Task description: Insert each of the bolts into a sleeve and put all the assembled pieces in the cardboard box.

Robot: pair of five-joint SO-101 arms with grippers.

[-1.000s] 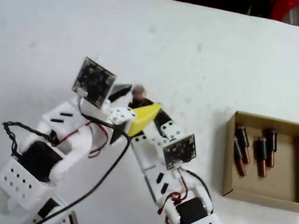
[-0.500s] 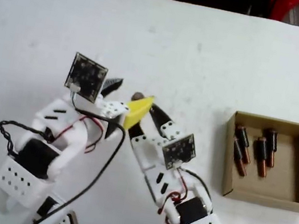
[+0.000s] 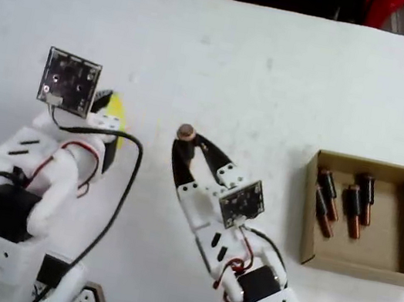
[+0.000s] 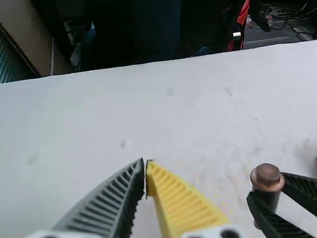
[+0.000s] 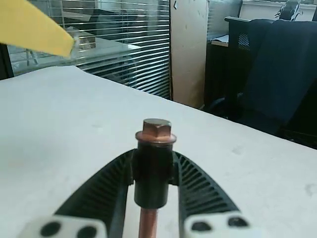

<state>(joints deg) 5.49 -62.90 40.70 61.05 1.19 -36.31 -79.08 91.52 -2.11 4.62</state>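
A copper bolt (image 5: pixel 156 131) sits inside a black sleeve (image 5: pixel 151 173), head upward. My right gripper (image 5: pixel 152 159) is shut on this assembled piece, which stands upright above the table's middle (image 3: pixel 186 131). The same bolt head (image 4: pixel 267 178) appears in the left wrist view between the right gripper's black fingers (image 4: pixel 277 218). My left gripper (image 4: pixel 145 169), with one grey and one yellow finger, is shut on nothing, off to the left of the piece (image 3: pixel 112 108). The cardboard box (image 3: pixel 306 208) lies at the right with several assembled pieces (image 3: pixel 343 201) inside.
The white table (image 3: pixel 279 71) stretches bare behind the arms and between the right gripper and the box. A black cable (image 3: pixel 118 207) loops from the left arm across the table. Chairs and window blinds stand beyond the table's far edge.
The left arm has drawn back to the left, away from the bolt, and its yellow finger no longer touches the piece. The right gripper has stayed put with the assembled piece.
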